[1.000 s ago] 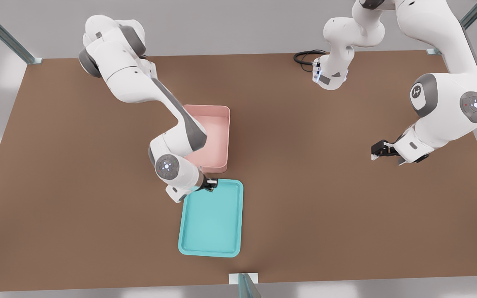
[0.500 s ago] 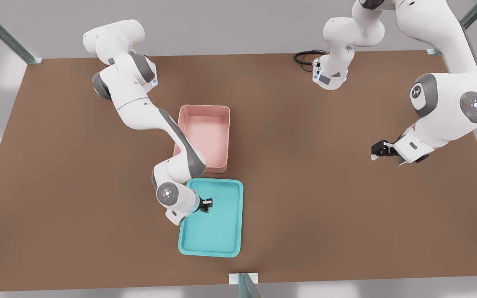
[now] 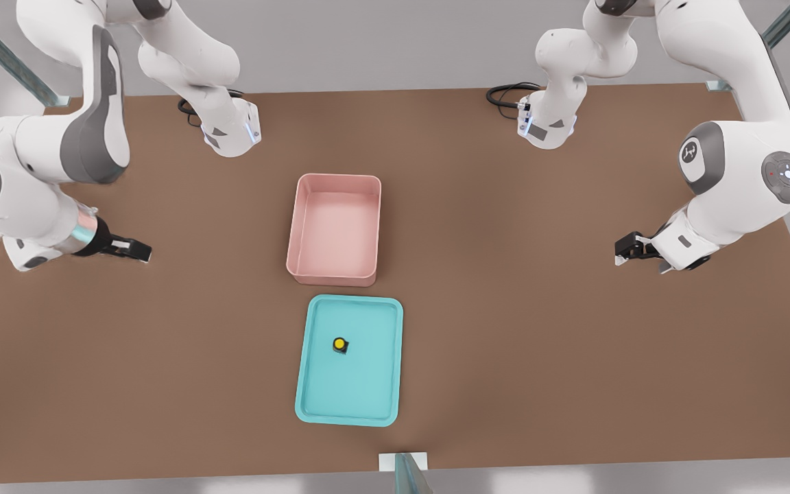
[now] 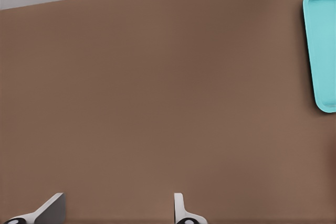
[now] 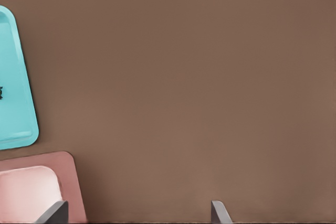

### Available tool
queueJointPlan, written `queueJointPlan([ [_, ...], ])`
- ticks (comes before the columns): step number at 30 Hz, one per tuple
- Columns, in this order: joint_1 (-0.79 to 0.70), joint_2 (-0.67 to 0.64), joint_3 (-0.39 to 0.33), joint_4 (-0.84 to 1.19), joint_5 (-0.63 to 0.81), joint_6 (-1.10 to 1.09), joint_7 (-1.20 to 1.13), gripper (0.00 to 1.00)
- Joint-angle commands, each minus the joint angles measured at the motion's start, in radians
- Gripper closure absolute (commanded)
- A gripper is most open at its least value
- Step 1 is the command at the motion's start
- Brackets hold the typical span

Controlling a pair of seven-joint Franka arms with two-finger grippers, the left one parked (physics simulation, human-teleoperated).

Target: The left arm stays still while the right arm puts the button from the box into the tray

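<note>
— One button only, yellow cap up, dark base under it. Sits on the floor of the teal tray, a little toward the front view's left of the middle, nearer the end that faces the box. Touches no rim.

— And the pink box?

— Stands on the brown table just beside the tray, short end to short end, with a narrow strip of table between them. Nothing inside, only the pale floor.

— Where to find the gripper?

— Far at the front view's left, well apart from both box and tray. Hangs high over bare table at the end of the right arm, behind the shiny wrist cuff, and points toward the box.

— Spread or pressed together?

— Spread. In the right wrist view, two grey fingers at the edge of the picture, with a wide stretch of table between them. Nothing pinched.

— Anything more in that wrist view?

— One corner of the tray and one corner of the box, both off to one side of the fingers. Otherwise only brown table top.
</note>
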Motion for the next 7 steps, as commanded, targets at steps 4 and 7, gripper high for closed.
queueJointPlan([
  [4,0.028,0.01,0.015,-0.021,-0.002,-0.102,-0.202,0.0],
  [7,0.026,0.033,0.015,-0.021,-0.003,-0.1,-0.208,0.0],
])
